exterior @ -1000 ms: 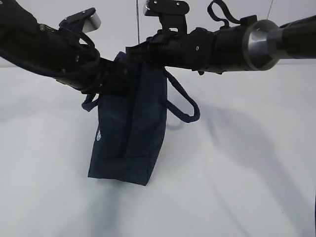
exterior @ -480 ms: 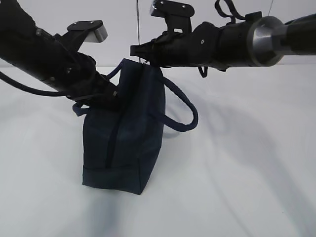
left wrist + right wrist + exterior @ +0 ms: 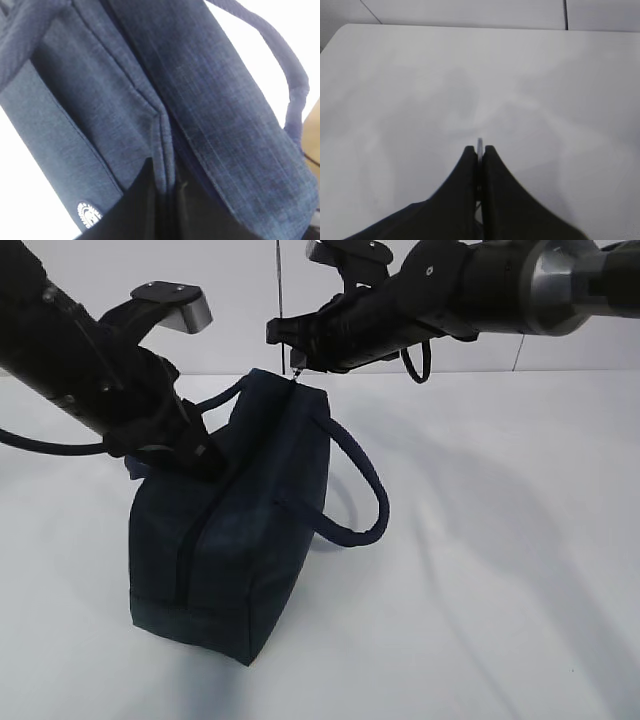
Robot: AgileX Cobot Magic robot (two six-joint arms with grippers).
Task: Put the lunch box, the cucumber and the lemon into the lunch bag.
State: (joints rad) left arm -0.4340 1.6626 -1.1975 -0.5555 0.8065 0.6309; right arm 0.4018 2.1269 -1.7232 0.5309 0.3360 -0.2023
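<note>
The dark navy lunch bag (image 3: 240, 530) rests on the white table (image 3: 500, 570), tilted, with its far end raised. Its zipper line (image 3: 186, 540) looks closed. My left gripper (image 3: 205, 455) is shut on a fold of the bag's fabric; in the left wrist view this gripper (image 3: 165, 182) pinches a fabric ridge beside the round white logo (image 3: 88, 215). My right gripper (image 3: 295, 365) is shut on the silver ring pull (image 3: 479, 144) at the bag's raised end. The lunch box, the cucumber and the lemon are out of view.
One loop handle (image 3: 362, 490) hangs out to the bag's right. Both black arms reach in from opposite sides. A pale wall (image 3: 240, 300) stands behind the table.
The bag has tilted on the table, shifting left. My left arm moved down and left; my right gripper stays at the bag's top end.
</note>
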